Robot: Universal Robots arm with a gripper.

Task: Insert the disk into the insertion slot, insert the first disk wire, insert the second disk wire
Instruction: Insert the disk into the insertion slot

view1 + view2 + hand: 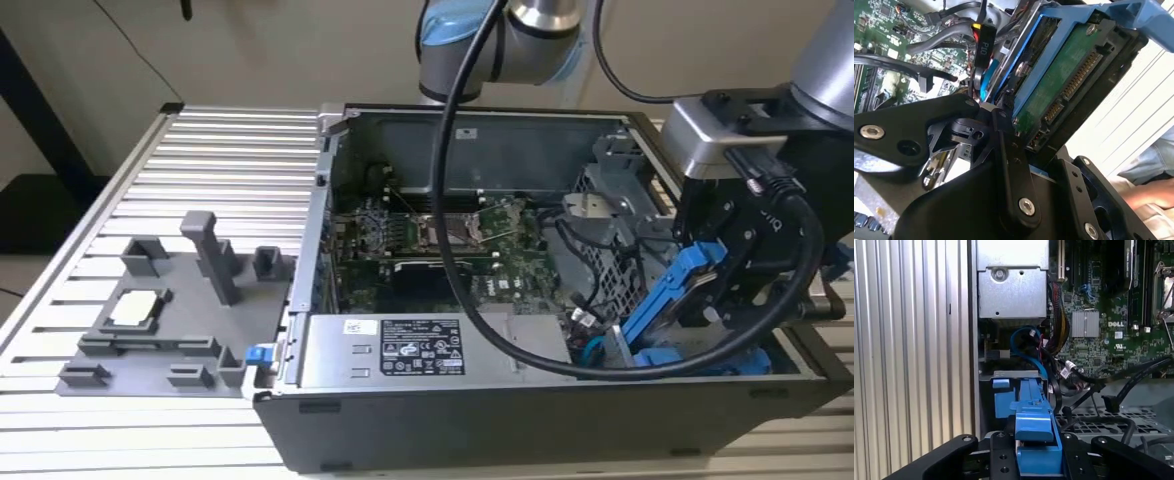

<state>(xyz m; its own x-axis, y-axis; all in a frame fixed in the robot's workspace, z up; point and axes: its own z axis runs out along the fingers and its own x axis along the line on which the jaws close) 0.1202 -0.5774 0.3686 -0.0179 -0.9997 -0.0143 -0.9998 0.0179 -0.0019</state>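
Observation:
My gripper [710, 300] is shut on the disk [675, 292], which stands tilted on edge over the case's corner at the exterior view's right. The second wrist view shows the disk [1064, 85] from its green circuit-board side, connector pins exposed, inside the blue carrier. The first wrist view looks along the carrier's blue edge [1035, 426], held between the black fingers [1003, 456]. Just beyond it lies the insertion slot [1004, 399], with a blue rail beside the perforated cage [1104, 421]. Loose black cables with plugs [1109, 402] and a blue cable [1024, 346] lie near the slot.
The open computer case holds a green motherboard [427, 240] and a silver power-supply box [400, 350]. A grey fixture plate [174, 310] sits on the slatted metal table [200, 150] at the exterior view's left. A black plug [983, 46] hangs close to the disk. A person's hand [1146, 197] rests outside the case.

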